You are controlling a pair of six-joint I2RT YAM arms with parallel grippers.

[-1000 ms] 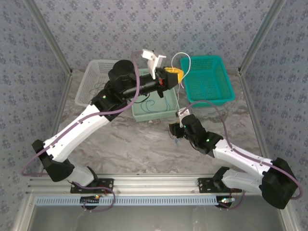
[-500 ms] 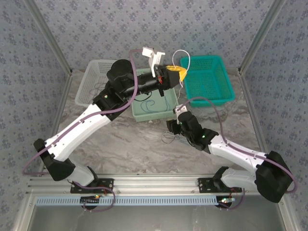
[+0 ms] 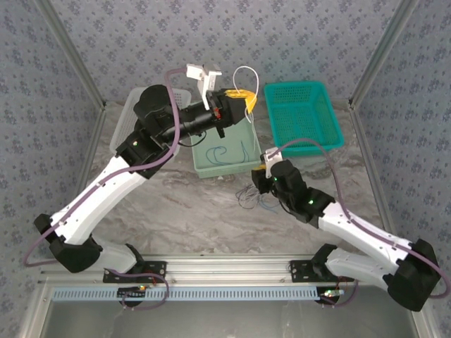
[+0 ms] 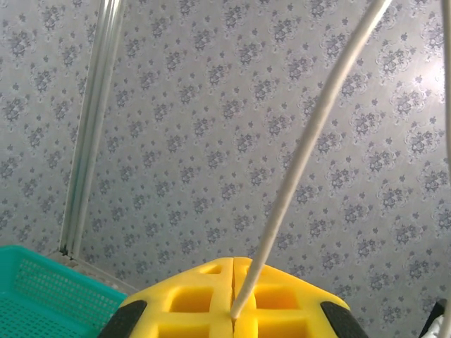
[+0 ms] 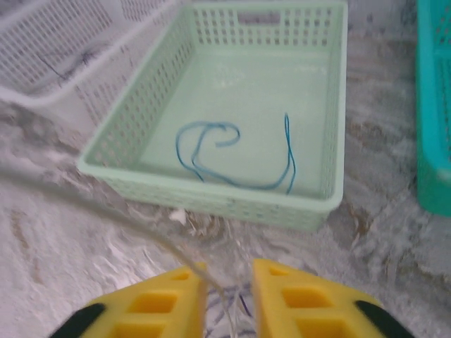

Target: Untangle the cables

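Observation:
My left gripper [image 3: 237, 99] is raised above the pale green basket [image 3: 201, 171], shut on a white cable [image 4: 310, 141] that comes out of the seam between its yellow jaws [image 4: 234, 299] and loops upward [image 3: 244, 71]. A blue cable [image 5: 211, 144] lies loose inside that basket [image 5: 211, 201], also seen from above [image 3: 222, 155]. A small tangle of dark purplish and pale wires [image 3: 251, 198] lies on the marble table in front of the basket. My right gripper [image 5: 229, 299] hovers open just over it [image 3: 259, 171], with a pale strand [image 5: 141, 227] running in between its fingers.
A teal basket [image 3: 303, 116] stands at the back right and a white basket [image 3: 130, 123] at the back left, flanking the green one. The enclosure's patterned walls and metal posts close in the back. Bare marble lies in front of the tangle.
The left arm swung left and a little up, carrying the white cable away from the teal basket. The right gripper rose a little over the wire tangle on the table.

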